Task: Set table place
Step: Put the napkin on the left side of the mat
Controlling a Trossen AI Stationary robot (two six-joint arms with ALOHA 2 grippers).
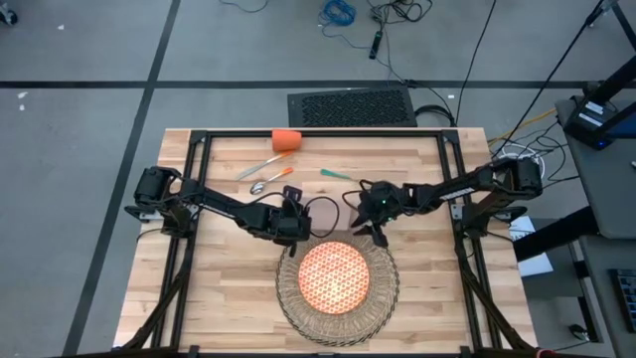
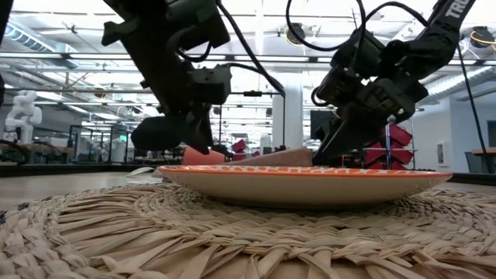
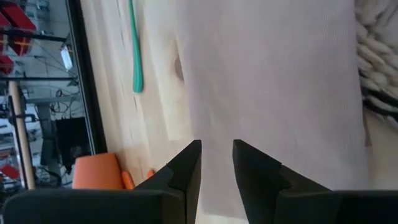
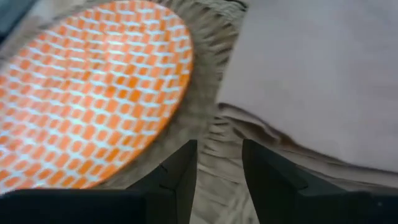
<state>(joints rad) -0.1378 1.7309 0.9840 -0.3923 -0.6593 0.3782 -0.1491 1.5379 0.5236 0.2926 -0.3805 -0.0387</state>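
On the light wooden worktop point(image 1: 229, 288) a round woven placemat point(image 1: 337, 310) lies near the front edge, with the orange-patterned plate point(image 1: 336, 275) centred on it. Just behind the mat, a beige napkin point(image 3: 267, 81) is spread flat between the two arms, its one edge lapping onto the wicker.

The left pincer point(image 1: 294, 225) hangs at the mat's back-left rim, directly over the napkin; its wrist view shows the two dark fingers point(image 3: 186, 168) parted by a narrow gap with the cloth beneath them, and nothing is visibly pinched between them. The right pincer point(image 1: 376, 227) sits at the mat's back-right rim, above the place where the napkin's folded edge meets the wicker; its fingers point(image 4: 180, 168) stand a little apart with only mat showing in the gap, the plate off to one side.

Farther back on the worktop lie the green-handled fork point(image 1: 336, 174), the orange-handled knife point(image 1: 266, 165) and spoon point(image 1: 272, 180), and the small orange cup point(image 1: 285, 139) near the back edge, all well apart from both pincers.
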